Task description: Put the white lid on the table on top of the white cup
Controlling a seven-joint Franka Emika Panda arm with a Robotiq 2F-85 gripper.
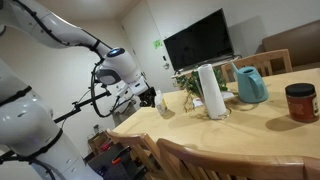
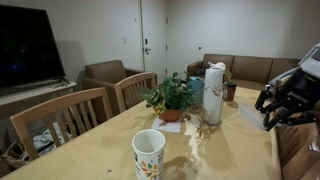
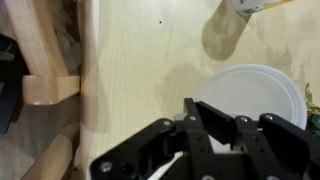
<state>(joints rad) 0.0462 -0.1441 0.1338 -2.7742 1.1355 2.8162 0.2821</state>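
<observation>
The white lid (image 3: pixel 255 92) is a round disc that fills the right of the wrist view, over the light wooden table (image 3: pixel 140 60). It casts a soft shadow to its left. My gripper (image 3: pixel 200 118) has its fingers closed together at the lid's near rim and seems to pinch it. The white cup (image 2: pixel 148 153), small with orange print, stands near the table's front edge in an exterior view. It also shows small beside the gripper (image 1: pixel 147 97) in an exterior view (image 1: pixel 164 104), and its base shows at the top of the wrist view (image 3: pixel 250 5). The gripper (image 2: pixel 283 104) hangs over the table's edge.
A tall white roll (image 2: pixel 213 93), a potted plant (image 2: pixel 172 97), a teal jug (image 1: pixel 250 85) and a brown jar (image 1: pixel 300 102) stand further along the table. Wooden chairs (image 2: pixel 60 118) line the table's side, and one chair back (image 3: pixel 45 90) shows beside the table edge.
</observation>
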